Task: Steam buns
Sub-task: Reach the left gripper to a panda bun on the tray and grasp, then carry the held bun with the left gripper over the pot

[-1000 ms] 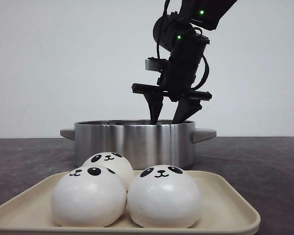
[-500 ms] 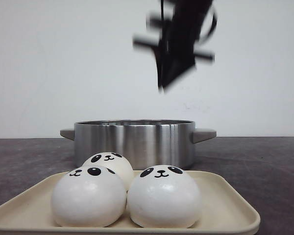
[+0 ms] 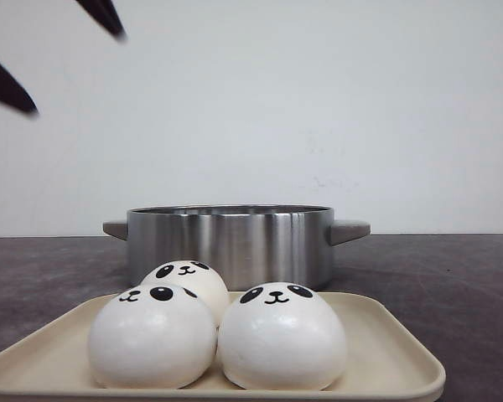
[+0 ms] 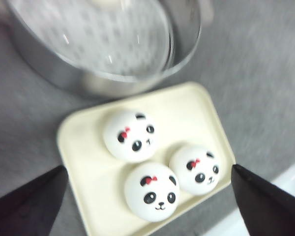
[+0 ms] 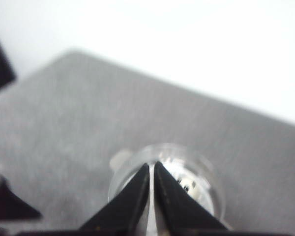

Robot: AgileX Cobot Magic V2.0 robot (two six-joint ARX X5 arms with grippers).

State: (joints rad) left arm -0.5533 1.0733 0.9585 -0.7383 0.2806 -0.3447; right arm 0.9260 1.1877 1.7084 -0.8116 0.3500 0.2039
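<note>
No readable text, labels, brand names or numbers are showing in any view. The only markings are appearing on the buns point(image 3: 281, 337): painted black panda faces with oval eyes, a nose and a small smile, and, seen from the left wrist camera, a small red bow mark above each face. These are drawings, not lettering.

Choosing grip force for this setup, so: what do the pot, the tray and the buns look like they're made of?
The pot looks like brushed stainless steel: silvery walls with streaky vertical reflections. The tray seems matte cream plastic or melamine, smooth with a rounded rim. The buns look smooth, matte white with printed panda faces; possibly foam toys, though real dough can't be excluded.
</note>
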